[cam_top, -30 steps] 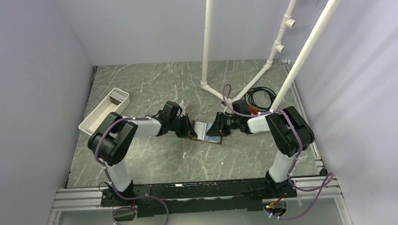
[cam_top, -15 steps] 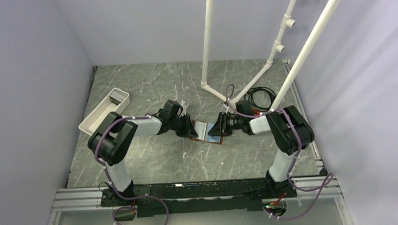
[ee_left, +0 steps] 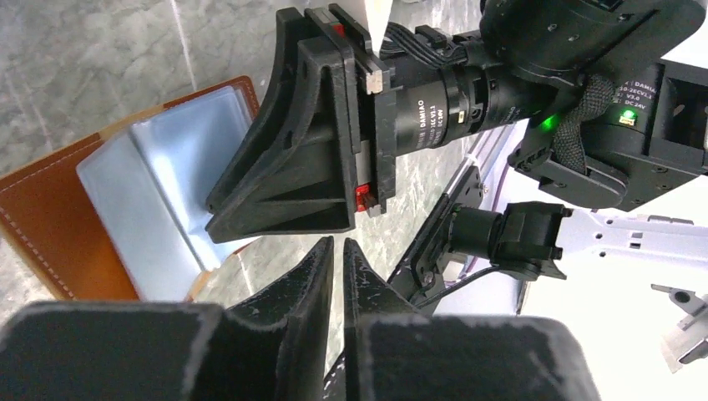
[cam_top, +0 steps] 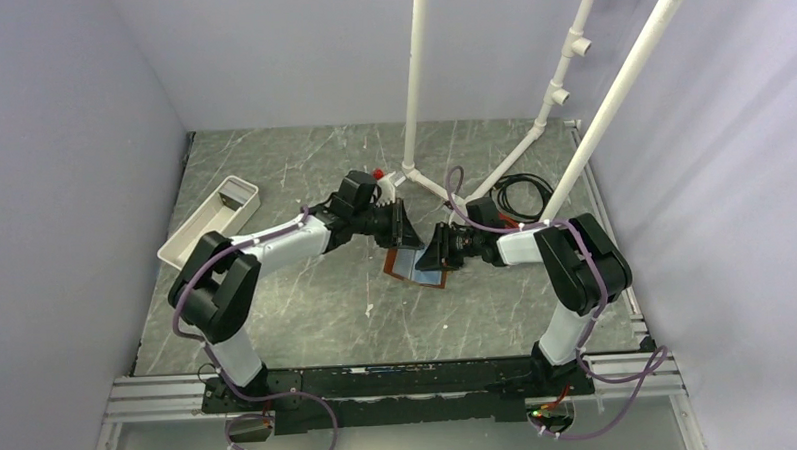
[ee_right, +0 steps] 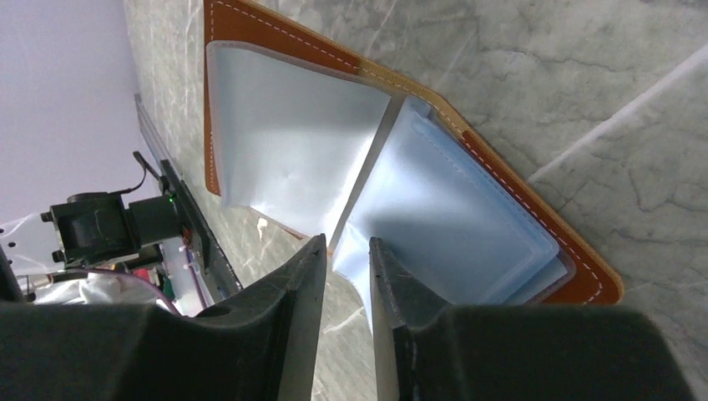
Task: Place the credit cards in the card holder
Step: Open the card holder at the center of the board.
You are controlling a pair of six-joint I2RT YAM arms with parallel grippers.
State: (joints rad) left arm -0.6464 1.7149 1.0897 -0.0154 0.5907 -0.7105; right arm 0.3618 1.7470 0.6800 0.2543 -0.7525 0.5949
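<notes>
The brown leather card holder lies open on the marble table between both grippers. Pale blue flat leaves fill both of its halves. I cannot tell cards from sleeves, and no loose card shows. My right gripper is low at the holder's right edge. In the right wrist view its jaws stand a narrow gap apart, with the edge of a raised pale leaf at the tips. My left gripper hovers just behind the holder, shut and empty. The left wrist view also shows the holder and the right gripper.
A long white tray stands at the left. White pipe posts rise from the back of the table, with a black cable coil beside them. Walls close in left and right.
My left arm has lifted off the holder's left edge and swung back and to the right, now above and behind it. The right gripper has stayed at the holder.
</notes>
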